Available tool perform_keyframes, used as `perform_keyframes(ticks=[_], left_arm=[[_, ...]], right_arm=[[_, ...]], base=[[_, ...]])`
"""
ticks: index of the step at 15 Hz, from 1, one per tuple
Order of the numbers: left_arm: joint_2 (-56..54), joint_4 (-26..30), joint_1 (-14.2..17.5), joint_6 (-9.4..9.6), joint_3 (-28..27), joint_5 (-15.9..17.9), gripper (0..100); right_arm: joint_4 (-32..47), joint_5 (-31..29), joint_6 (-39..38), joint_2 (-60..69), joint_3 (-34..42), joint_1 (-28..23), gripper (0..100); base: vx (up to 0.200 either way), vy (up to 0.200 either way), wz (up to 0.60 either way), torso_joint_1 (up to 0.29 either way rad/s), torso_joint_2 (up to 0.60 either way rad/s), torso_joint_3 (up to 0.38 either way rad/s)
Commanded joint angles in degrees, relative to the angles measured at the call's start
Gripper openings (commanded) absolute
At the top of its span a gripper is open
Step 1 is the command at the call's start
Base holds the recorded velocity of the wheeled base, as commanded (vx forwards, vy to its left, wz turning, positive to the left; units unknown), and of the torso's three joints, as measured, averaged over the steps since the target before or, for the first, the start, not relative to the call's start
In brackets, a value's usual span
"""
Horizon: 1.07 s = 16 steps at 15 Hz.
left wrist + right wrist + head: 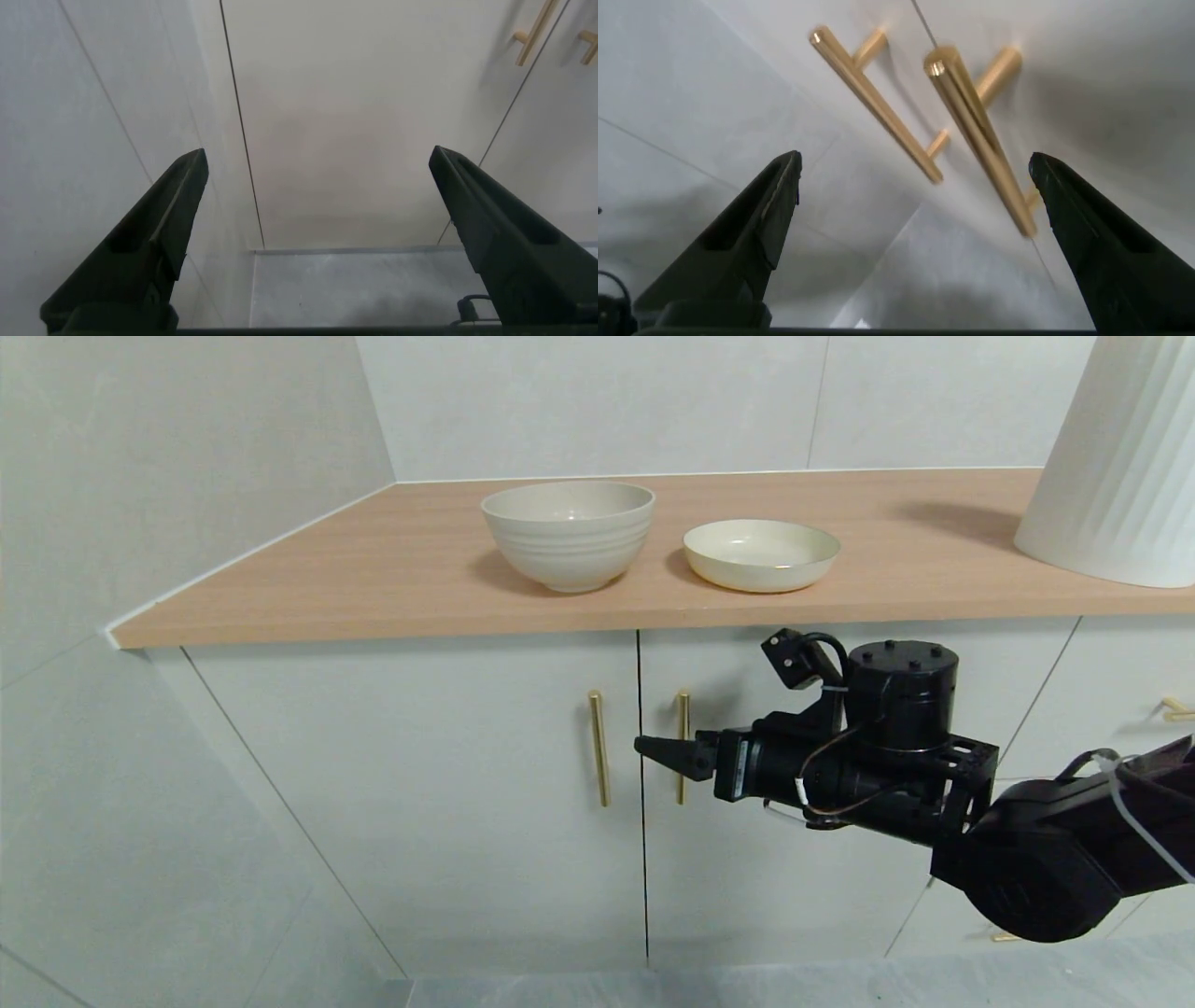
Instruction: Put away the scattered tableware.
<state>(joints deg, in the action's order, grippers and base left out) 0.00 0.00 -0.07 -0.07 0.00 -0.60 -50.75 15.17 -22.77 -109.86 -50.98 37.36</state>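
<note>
The right pincer (pixel 658 749) lies level with its long axis horizontal, pointing toward the robot's left. Its fingers are apart, near the right handle (pixel 682 728) of two upright brass bars. The left handle (pixel 598 748) is across the seam between the cabinet doors (pixel 420 784). The left pincer (pixel 318 159), also spread apart, faces a plain door low by the floor. On the wooden counter (pixel 373 579) above, a deep ribbed bowl (pixel 568 534) sits upright, mouth up. A shallow dish (pixel 761 553) sits just to its right, not touching it. Both are round, with no long axis. A white fluted vessel (pixel 1111 467) stands well apart at the right.
</note>
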Motion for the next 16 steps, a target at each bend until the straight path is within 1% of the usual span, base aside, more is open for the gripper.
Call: perform_keyframes(ticks=[1, 6, 7, 11, 15, 16], left_arm=[[0.00, 0.00, -0.01, -0.01, 0.00, -0.02, 100], [0.00, 0.00, -0.01, -0.01, 0.00, -0.02, 100], [0.00, 0.00, -0.01, -0.01, 0.00, -0.02, 100], [0.00, 0.00, -0.01, -0.01, 0.00, -0.02, 100], [0.00, 0.00, -0.01, -0.01, 0.00, -0.02, 100], [0.00, 0.00, -0.01, -0.01, 0.00, -0.02, 100]], right_arm=[[-2.34, -0.05, 0.01, -2.81, 0.00, -0.01, 100], [-5.41, -0.05, -0.96, -4.13, 0.44, 1.66, 100], [-6.20, 0.04, -2.98, -4.13, 0.53, 2.89, 100], [-6.64, 0.66, -3.07, -2.46, 1.85, 3.07, 100], [-6.64, 4.79, -3.07, 1.49, 5.01, 3.07, 100], [-6.56, 7.33, -3.07, 3.69, 6.86, 3.07, 100]], base=[[0.000, 0.000, 0.00, 0.000, 0.00, 0.000], [0.000, 0.000, 0.00, 0.000, 0.00, 0.000], [0.000, 0.000, 0.00, 0.000, 0.00, 0.000], [0.000, 0.000, 0.00, 0.000, 0.00, 0.000], [0.000, 0.000, 0.00, 0.000, 0.00, 0.000], [0.000, 0.000, 0.00, 0.000, 0.00, 0.000]])
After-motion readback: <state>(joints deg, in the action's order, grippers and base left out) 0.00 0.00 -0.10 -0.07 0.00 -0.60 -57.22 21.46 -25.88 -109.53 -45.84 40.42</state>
